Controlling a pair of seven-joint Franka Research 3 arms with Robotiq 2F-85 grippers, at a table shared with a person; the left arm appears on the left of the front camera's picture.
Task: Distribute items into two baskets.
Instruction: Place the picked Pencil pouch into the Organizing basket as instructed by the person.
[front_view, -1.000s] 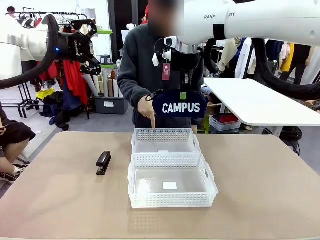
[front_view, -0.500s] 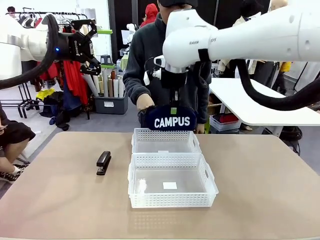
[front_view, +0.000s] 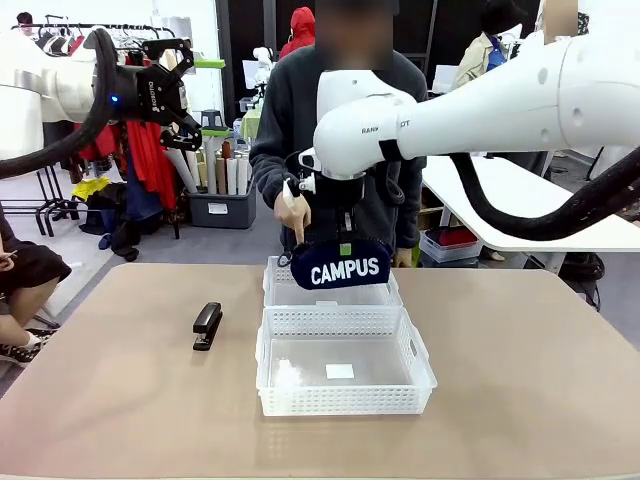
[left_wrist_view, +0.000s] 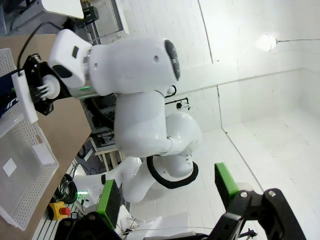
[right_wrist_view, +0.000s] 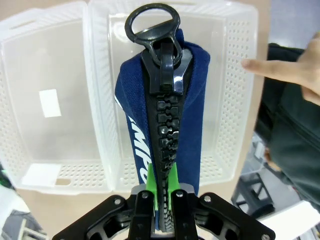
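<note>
While right fingers (right_wrist_view: 172, 192) pinch its zip, pouch (front_view: 340, 266) hangs lengthwise near level; left fingers (left_wrist_view: 226, 181) apart

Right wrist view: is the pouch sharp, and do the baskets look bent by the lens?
Right wrist view: the pouch is sharp along its zipper; the baskets bow outward, a wide-angle effect. Left wrist view: a lamp flares brightly.

White, rounded right arm (front_view: 480, 95) at frame right, grey-lettered, with a thick black cable (front_view: 540, 225); left gripper (front_view: 203, 98), upper left, black with green pads.
</note>
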